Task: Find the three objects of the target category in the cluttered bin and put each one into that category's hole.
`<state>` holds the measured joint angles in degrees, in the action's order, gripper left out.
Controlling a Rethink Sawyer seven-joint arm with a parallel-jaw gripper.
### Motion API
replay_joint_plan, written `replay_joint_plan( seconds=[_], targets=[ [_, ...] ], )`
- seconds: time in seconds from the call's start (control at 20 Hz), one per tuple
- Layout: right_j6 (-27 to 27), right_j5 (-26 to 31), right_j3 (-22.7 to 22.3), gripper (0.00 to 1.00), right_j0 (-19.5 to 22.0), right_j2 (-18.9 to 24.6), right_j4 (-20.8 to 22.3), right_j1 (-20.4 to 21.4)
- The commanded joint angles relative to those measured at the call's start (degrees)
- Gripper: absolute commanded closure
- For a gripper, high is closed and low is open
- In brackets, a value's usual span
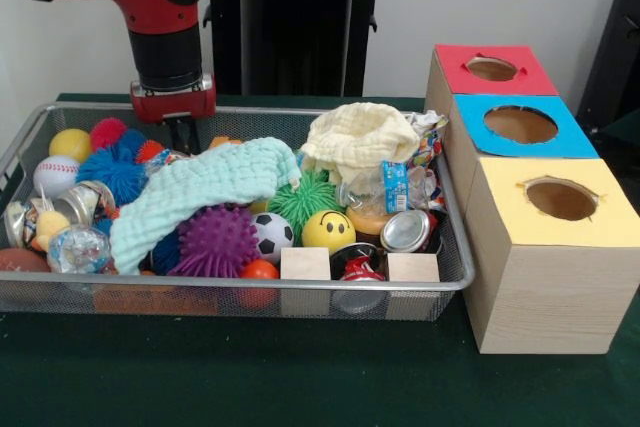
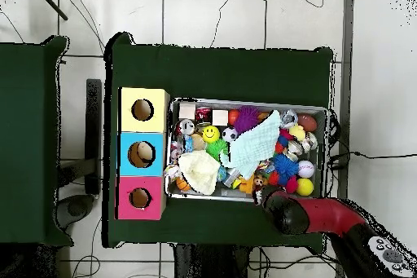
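The gripper (image 1: 181, 133) hangs low over the bin's (image 1: 250, 284) far left, its fingers hidden among the toys, so I cannot tell how open it is or whether it holds anything. Just beside it lie the spiky blue ball (image 1: 112, 171) and the pale green cloth (image 1: 195, 190), which runs left-near to right-far. Both look light and soft; the cloth should pinch best at a raised fold
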<state>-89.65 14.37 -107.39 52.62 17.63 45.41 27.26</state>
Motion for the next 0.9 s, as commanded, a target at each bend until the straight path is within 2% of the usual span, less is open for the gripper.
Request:
replay_joint_plan(
  seconds=[0.05,0.15,0.4,0.5,0.9],
  targets=[
    [3.27,2.06,7.71,1.00,-0.46,3.29,3.25,-6.29],
    [4.54,4.47,6.18,1.00,0.11,4.40,1.89,-4.16],
    [5.88,10.73,-2.43,1.00,1.34,8.29,-4.11,9.02],
    [6.17,11.78,-4.28,1.00,1.82,9.54,-5.25,11.94],
    [5.53,12.08,-5.81,1.00,3.22,13.03,-6.52,13.42]
  ],
)
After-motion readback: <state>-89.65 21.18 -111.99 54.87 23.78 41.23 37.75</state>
